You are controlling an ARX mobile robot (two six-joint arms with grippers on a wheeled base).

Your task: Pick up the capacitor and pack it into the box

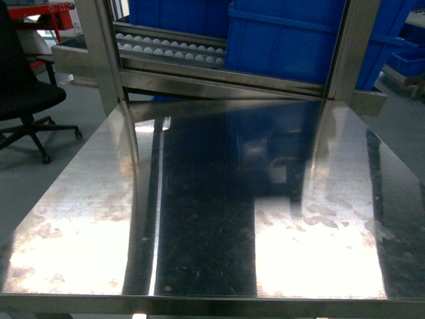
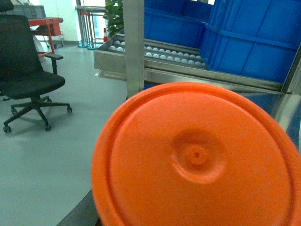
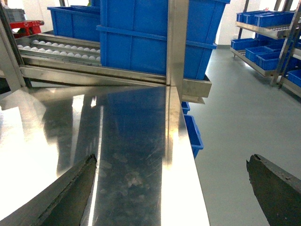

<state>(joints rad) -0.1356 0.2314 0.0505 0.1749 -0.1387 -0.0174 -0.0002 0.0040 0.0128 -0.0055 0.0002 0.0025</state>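
Right gripper [image 3: 171, 186] spread wide above steel table [image 1: 199, 219]; orange disc [image 2: 197, 160] masking left gripper, state unclear.

1. Your head camera looks forward and down over the steel table [image 1: 199, 219] toward blue bins [image 1: 292, 40].
2. Your left wrist camera sits very close behind an orange disc [image 2: 197, 160], facing the same bins and an office chair [image 2: 28, 80].
3. Your right wrist camera looks low along the table's right edge, between its fingers [image 3: 70, 193], toward those bins.
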